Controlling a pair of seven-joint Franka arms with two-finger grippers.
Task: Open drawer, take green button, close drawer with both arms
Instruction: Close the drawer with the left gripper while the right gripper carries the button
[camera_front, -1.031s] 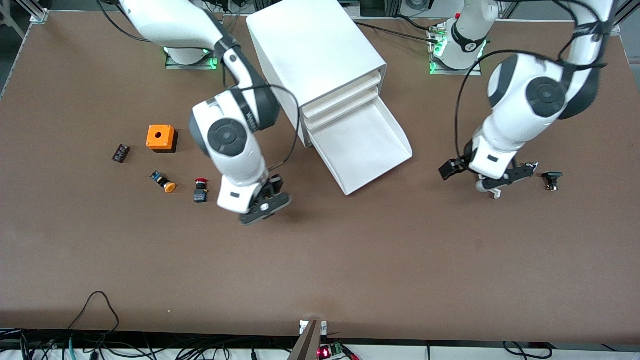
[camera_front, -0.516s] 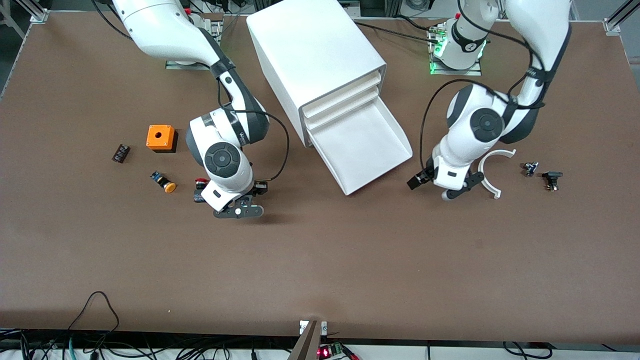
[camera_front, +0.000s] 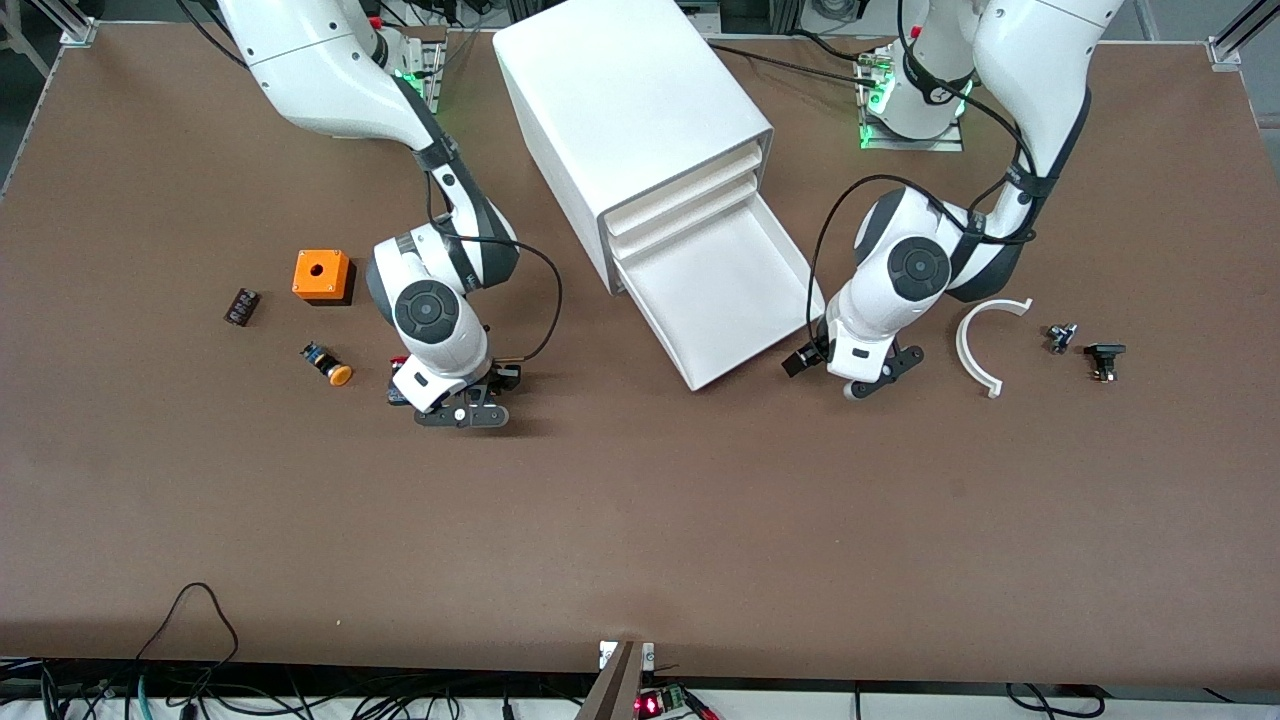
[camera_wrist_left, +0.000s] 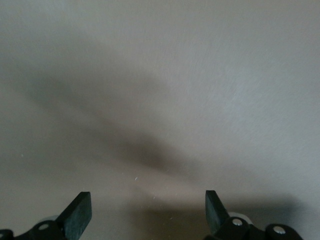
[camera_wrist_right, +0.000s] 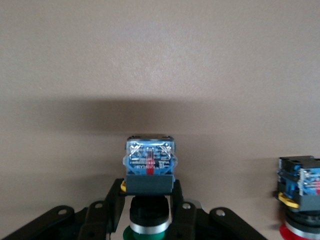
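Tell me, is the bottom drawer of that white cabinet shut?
No, the lowest drawer is pulled well out of the white cabinet, its bare inside showing in the front view.

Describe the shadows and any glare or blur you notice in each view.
Front view: bright glare washes out the cabinet top; soft shadows sit under both arms. Left wrist view: a broad, blurry dark shadow crosses the bare table. Right wrist view: the button is sharp, with a wide shadow band on the table above it.

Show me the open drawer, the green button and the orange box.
drawer (camera_front: 722, 300): front view, its bare floor.
green button (camera_wrist_right: 149, 162): right wrist view, its blue body.
orange box (camera_front: 322, 274): front view, its top face.
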